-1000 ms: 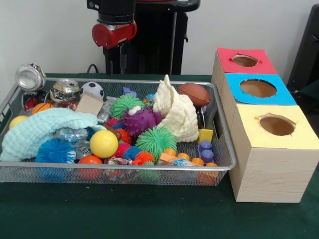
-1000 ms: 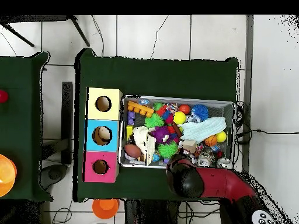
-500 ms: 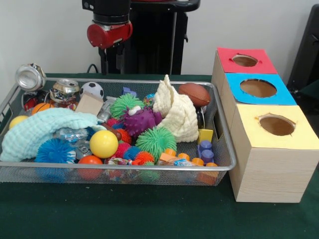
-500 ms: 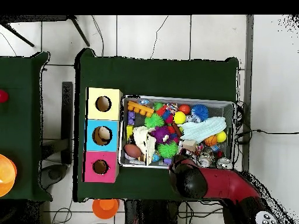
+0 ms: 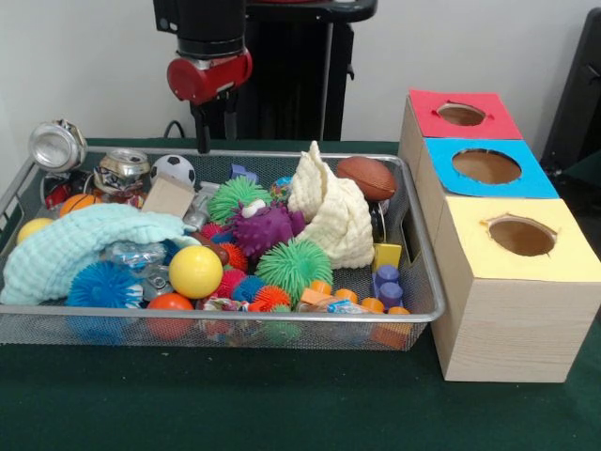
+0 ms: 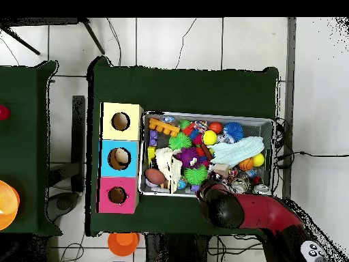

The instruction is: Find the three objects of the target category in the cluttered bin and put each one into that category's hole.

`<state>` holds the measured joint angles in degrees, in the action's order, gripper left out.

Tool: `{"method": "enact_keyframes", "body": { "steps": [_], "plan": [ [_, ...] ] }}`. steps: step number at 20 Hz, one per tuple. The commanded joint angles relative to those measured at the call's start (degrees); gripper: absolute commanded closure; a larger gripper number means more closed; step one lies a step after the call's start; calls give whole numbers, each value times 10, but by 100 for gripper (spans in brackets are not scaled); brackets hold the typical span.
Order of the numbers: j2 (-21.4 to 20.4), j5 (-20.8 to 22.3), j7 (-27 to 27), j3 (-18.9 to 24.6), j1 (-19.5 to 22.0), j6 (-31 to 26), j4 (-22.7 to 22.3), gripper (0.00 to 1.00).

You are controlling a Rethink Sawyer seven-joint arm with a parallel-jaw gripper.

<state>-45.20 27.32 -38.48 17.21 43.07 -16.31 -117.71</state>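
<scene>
Hovering above the far rim of the wire mesh bin [image 5: 235, 324], the gripper [image 5: 214, 132] hangs with two thin dark fingers [image 5: 201, 132] apart and pointing down, holding nothing; its tips stand at about the height of that rim, near the black-and-white ball [image 5: 173, 169]. Open green table cloth [image 5: 282, 413] lies in front of the bin and round it in the overhead view, and a narrow gap separates the bin's side from the wooden box row [image 5: 507, 310]. That row carries three holes: the red-topped hole [image 5: 461, 114], the blue-topped hole [image 5: 486, 166] and the yellow-topped hole [image 5: 521, 236]. The bin is packed edge to edge. Balls are spread through it: a yellow ball [image 5: 195, 272] near the front, a brown football [image 5: 366, 178] at the far corner beside the boxes, and an orange ball [image 5: 170, 303] against the front wall. Spiky toys fill the middle, among them a green spiky ball [image 5: 294, 266] and a purple spiky toy [image 5: 263, 228]. A cream cloth [image 5: 331, 216] and a pale blue cloth [image 5: 80, 244] cover whatever lies below them. Crushed cans [image 5: 124, 167] sit at the far side. In the overhead view the red arm [image 6: 255, 215] hides the bin's nearest edge and the gripper itself. Which category is the target cannot be told.
</scene>
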Motion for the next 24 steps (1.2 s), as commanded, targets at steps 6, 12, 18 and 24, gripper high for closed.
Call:
{"method": "enact_keyframes", "body": {
  "steps": [6,12,18,24],
  "plan": [
    [40,-26,-83,109,60,18,-8,0],
    [72,-41,-91,162,111,16,-68,0],
    [80,-34,-107,155,110,25,-88,0],
    [99,-35,-115,162,117,50,-92,0]
  ]
}}
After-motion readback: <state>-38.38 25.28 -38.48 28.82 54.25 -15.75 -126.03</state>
